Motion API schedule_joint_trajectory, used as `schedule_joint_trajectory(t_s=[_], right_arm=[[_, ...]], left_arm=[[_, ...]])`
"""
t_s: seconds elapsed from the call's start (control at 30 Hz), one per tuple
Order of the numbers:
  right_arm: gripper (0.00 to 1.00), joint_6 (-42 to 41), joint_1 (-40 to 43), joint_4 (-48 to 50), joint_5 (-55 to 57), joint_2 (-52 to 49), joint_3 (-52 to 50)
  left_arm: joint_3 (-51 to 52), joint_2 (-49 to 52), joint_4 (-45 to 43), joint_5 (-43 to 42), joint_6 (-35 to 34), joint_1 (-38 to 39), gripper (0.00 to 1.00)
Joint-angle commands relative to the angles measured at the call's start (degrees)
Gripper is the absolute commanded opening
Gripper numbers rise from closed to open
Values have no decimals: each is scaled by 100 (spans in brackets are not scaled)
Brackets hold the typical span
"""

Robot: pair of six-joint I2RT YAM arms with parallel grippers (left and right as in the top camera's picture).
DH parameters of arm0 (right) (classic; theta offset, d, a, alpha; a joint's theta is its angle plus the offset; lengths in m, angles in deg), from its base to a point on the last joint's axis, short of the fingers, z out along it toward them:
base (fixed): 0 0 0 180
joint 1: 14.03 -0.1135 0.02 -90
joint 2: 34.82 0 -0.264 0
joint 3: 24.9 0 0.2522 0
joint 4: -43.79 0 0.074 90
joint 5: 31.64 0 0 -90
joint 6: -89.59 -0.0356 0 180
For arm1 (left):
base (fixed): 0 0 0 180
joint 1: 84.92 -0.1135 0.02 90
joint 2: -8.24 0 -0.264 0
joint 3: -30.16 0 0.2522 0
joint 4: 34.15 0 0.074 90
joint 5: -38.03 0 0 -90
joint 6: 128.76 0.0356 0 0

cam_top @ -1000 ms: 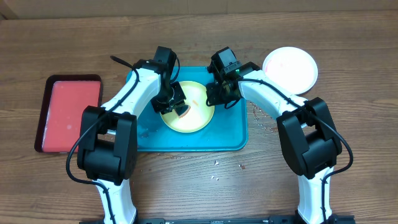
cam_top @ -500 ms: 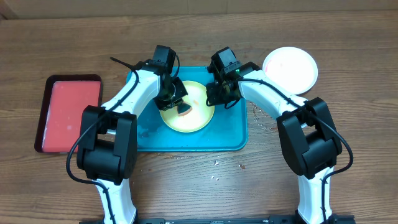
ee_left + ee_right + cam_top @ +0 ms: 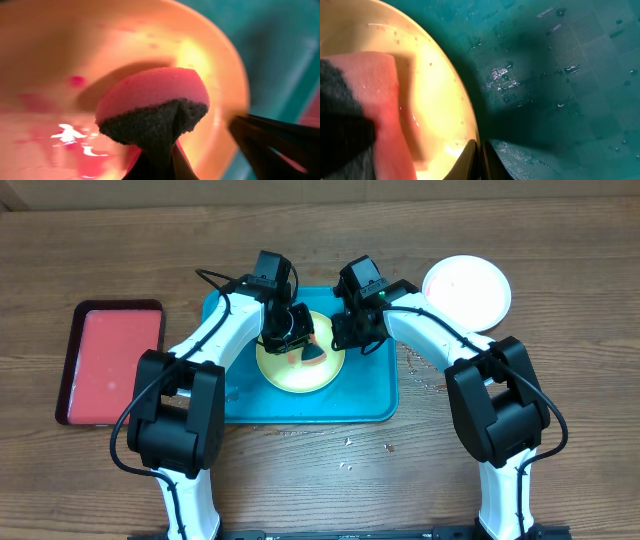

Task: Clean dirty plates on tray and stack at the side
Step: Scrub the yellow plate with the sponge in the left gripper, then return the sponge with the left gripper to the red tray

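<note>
Overhead: yellow-green plate (image 3: 290, 375) sits in the teal tray (image 3: 370, 405), with the white plate (image 3: 466, 290) on the table to the right. The left wrist view shows red smears and wet glare on the yellow-green plate. Left gripper (image 3: 156, 155) is pinched tight on a pink sponge (image 3: 150, 92), dark scrub side facing the camera, over the plate. Right gripper (image 3: 479, 152) is clamped on that plate's rim. The right wrist view adds water beads on the tray.

Left gripper (image 3: 304, 345) – sponge (image 3: 315, 353) swept rightward across yellow-green plate (image 3: 288, 376).

Glossy plastic plate (image 3: 55, 55), coarse sponge (image 3: 150, 97)
</note>
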Motion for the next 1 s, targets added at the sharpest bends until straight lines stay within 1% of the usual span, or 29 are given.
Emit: schedule_joint_trajectory(t_s=[0.0, 0.1, 0.17, 0.27, 0.43, 0.53, 0.6, 0.73, 0.83, 0.97], right_arm=[[4, 22, -22, 13, 39, -42, -20], [4, 22, -22, -9, 39, -42, -20], [4, 22, -22, -46, 39, -42, -20], [4, 22, -22, -111, 42, -42, -20], [4, 24, -22, -136, 42, -42, -20], [4, 22, -22, -131, 42, -42, -20], [4, 22, -22, -129, 42, -42, -20], [4, 22, -22, -129, 39, -42, -20], [4, 22, -22, -160, -15, -39, 31], [4, 26, -28, -315, -133, 11, 321]], left_arm=[[92, 190, 111, 1040, 140, 72, 4], [138, 398, 249, 1510, 157, 61, 4], [138, 494, 378, 1799, 286, 20, 4], [96, 437, 673, 2334, 315, -74, 4], [-428, 212, 1504, 3279, 310, -229, 4], [-855, 81, 1912, 3615, 310, -249, 4], [-1117, 7, 2046, 3591, 313, -247, 4], [-1622, -107, 2249, 3167, 310, -275, 4], [-1884, -308, 2352, 2756, 313, -525, 4], [-1891, -527, 2417, 2710, 308, -1196, 4]])
